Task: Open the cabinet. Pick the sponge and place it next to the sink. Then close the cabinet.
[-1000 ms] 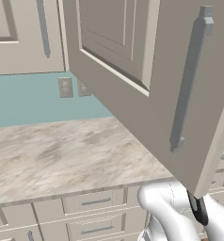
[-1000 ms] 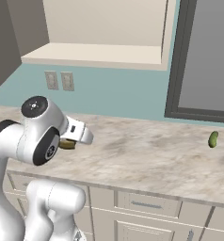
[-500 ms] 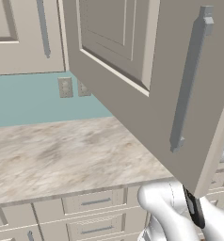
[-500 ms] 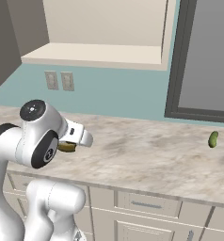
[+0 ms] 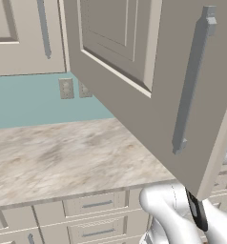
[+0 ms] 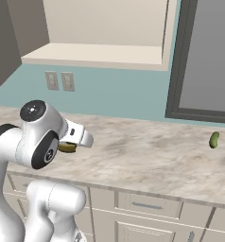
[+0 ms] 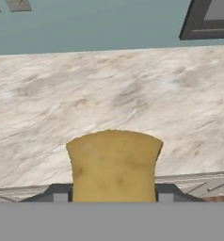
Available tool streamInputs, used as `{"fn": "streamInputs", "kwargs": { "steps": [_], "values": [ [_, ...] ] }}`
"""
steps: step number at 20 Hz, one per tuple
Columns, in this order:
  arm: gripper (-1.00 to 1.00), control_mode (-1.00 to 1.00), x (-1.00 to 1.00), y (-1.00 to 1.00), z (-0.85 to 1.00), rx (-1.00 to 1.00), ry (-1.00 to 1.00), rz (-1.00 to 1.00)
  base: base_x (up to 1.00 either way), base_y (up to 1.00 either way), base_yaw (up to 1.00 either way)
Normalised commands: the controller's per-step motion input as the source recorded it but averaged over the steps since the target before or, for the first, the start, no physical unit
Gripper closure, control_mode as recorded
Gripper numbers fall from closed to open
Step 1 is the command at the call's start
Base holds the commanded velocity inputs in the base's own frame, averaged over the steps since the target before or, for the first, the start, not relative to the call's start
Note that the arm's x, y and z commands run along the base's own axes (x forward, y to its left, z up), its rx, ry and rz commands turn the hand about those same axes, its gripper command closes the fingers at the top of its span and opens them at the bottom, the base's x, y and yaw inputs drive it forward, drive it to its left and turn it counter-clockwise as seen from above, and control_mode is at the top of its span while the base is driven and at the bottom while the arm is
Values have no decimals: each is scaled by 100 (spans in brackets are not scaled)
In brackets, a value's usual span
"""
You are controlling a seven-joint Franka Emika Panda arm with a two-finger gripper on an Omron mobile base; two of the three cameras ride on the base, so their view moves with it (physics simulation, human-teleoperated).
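Observation:
The cabinet's door [image 5: 134,71] hangs swung open over the counter, its long grey bar handle [image 5: 191,81] facing me. The bare inner shelf [image 6: 100,53] shows in the right base view. The yellow-tan sponge [image 7: 114,169] sits between my two dark fingertips [image 7: 57,192], so my gripper [image 7: 113,195] is shut on it. Seen from the right base view, the gripper [image 6: 69,145] hovers low above the counter's front left part with the sponge [image 6: 67,148] peeking out beneath the hand. The sink is out of view.
A marbled counter [image 6: 147,160] runs across, with beige drawers [image 6: 147,205] below its front edge. A small green pickle-like thing [image 6: 213,139] lies far right. Two wall outlets [image 6: 59,81] sit on the teal backsplash. A dark framed panel [image 6: 204,61] stands at the right.
The arm has drifted slightly to the left with the sponge still gripped. The cabinet door has not moved.

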Motion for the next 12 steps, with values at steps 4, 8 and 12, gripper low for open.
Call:
{"fn": "streamInputs", "kwargs": {
  "steps": [4,8,12],
  "values": [
    [100,-100,0,0,0,0,0,0,0,0,0],
    [100,100,0,0,0,0,0,0,-24,-12,0],
    [100,100,0,0,0,0,0,0,-80,-35,-3]
  ]
}}
